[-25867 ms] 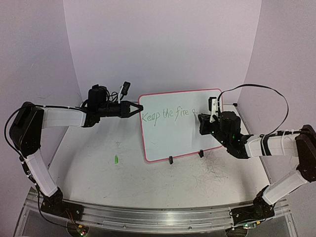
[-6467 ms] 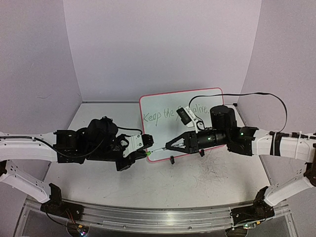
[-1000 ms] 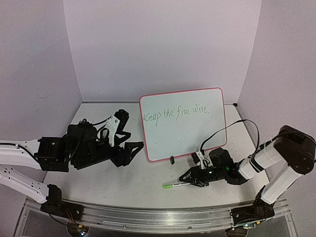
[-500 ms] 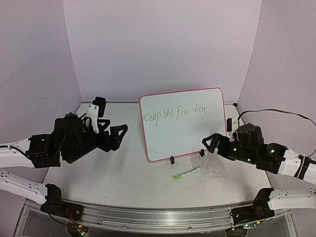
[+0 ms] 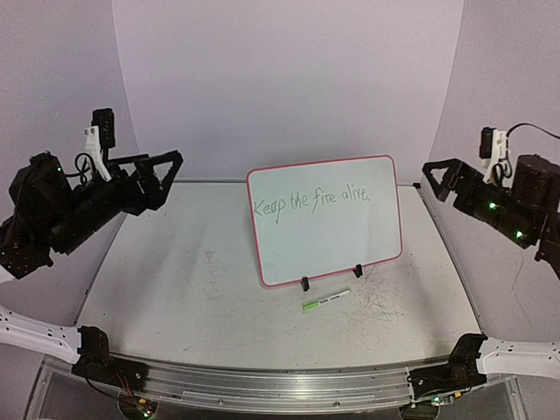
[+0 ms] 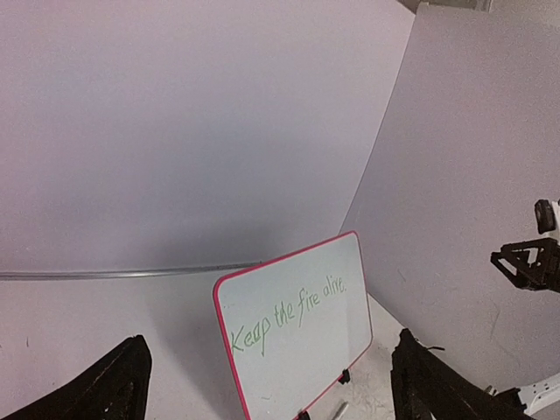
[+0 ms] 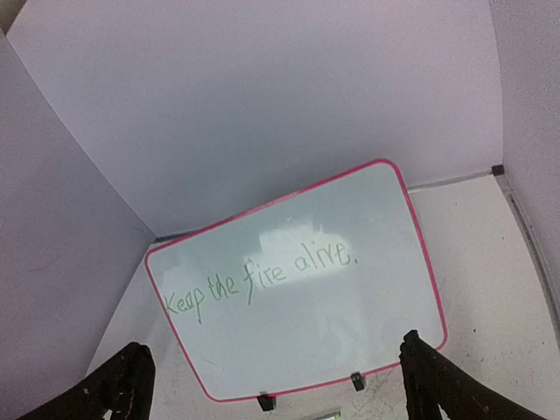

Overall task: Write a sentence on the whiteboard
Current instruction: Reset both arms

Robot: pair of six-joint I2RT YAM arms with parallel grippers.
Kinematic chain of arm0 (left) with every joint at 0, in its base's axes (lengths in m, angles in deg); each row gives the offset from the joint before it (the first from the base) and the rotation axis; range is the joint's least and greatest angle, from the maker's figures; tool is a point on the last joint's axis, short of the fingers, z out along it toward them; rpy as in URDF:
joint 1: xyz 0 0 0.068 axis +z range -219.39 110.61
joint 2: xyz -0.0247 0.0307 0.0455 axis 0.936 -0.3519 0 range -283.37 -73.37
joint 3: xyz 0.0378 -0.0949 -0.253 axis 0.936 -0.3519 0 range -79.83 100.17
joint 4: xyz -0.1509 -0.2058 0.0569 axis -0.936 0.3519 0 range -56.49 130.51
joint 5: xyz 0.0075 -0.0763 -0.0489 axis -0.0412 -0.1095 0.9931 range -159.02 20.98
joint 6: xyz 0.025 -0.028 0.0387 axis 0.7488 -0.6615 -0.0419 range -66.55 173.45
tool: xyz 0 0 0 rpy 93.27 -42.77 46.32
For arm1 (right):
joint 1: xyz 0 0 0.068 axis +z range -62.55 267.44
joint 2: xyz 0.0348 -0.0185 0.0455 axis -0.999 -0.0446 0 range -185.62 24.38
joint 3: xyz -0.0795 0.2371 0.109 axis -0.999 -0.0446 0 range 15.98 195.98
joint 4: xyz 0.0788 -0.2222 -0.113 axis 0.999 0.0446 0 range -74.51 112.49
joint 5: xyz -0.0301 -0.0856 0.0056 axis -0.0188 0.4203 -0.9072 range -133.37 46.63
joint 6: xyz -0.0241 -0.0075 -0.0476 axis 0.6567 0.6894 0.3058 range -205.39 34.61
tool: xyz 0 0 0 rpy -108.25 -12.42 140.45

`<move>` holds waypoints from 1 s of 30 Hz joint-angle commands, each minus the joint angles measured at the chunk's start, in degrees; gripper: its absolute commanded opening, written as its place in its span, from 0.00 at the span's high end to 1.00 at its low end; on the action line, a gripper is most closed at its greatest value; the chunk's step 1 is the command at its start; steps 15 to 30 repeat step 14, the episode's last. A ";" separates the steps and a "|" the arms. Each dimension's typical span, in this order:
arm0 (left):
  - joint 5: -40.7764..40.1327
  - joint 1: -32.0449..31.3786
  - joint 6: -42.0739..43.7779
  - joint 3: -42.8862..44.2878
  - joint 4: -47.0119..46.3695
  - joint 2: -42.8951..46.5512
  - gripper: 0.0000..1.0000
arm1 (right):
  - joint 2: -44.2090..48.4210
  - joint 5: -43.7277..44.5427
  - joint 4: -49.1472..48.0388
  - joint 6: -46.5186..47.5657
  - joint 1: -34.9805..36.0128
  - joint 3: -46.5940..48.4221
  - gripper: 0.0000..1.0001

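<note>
Locate the whiteboard [image 5: 337,249] at the middle of the bench [image 5: 175,289], leaning back on two black clip feet [image 5: 305,283], with a red-pink rim all round. Read the sentence [image 5: 312,201] across its upper half, in thin green handwriting: "Keep the fire alive." Note a green marker [image 5: 325,300] lying flat on the bench just in front of the feet; label print too small to read. Note faint scribbles [image 5: 376,306] on the bench beside the marker. See the left arm [image 5: 61,210] raised at the left edge, well apart from the whiteboard: left jaws spread wide, gripping nothing. See likewise the right arm [image 5: 516,206] at the right edge: right jaws spread wide, gripping nothing.
</note>
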 commanded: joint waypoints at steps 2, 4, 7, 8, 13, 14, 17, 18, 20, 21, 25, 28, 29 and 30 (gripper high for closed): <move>-2.14 0.19 2.72 6.44 0.52 2.67 0.02 | 0.85 4.44 0.17 5.50 -0.03 7.10 0.02; -2.43 0.18 3.14 7.73 0.52 3.03 0.01 | 0.91 4.80 -0.52 6.21 -0.08 8.48 0.02; -2.63 0.19 3.53 9.07 0.48 3.48 0.01 | 1.08 4.96 -1.77 7.12 -0.08 9.71 0.02; -2.66 0.23 3.63 9.36 0.49 3.62 0.01 | 1.24 4.90 -2.25 7.27 -0.08 9.92 0.02; -2.72 0.19 3.74 9.80 0.51 4.00 0.01 | 3.23 3.20 -5.81 8.43 -0.08 8.18 0.02; -2.75 0.19 3.72 9.79 0.46 4.04 0.01 | 3.69 3.06 -6.35 8.31 -0.08 7.40 0.02; -2.75 0.19 3.72 9.79 0.46 4.04 0.01 | 3.69 3.06 -6.35 8.31 -0.08 7.40 0.02; -2.75 0.19 3.72 9.79 0.46 4.04 0.01 | 3.69 3.06 -6.35 8.31 -0.08 7.40 0.02; -2.75 0.19 3.72 9.79 0.46 4.04 0.01 | 3.69 3.06 -6.35 8.31 -0.08 7.40 0.02; -2.75 0.19 3.72 9.79 0.46 4.04 0.01 | 3.69 3.06 -6.35 8.31 -0.08 7.40 0.02; -2.75 0.19 3.72 9.79 0.46 4.04 0.01 | 3.69 3.06 -6.35 8.31 -0.08 7.40 0.02; -2.75 0.19 3.72 9.79 0.46 4.04 0.01 | 3.69 3.06 -6.35 8.31 -0.08 7.40 0.02; -2.75 0.19 3.72 9.79 0.46 4.04 0.01 | 3.69 3.06 -6.35 8.31 -0.08 7.40 0.02; -2.75 0.19 3.72 9.79 0.46 4.04 0.01 | 3.69 3.06 -6.35 8.31 -0.08 7.40 0.02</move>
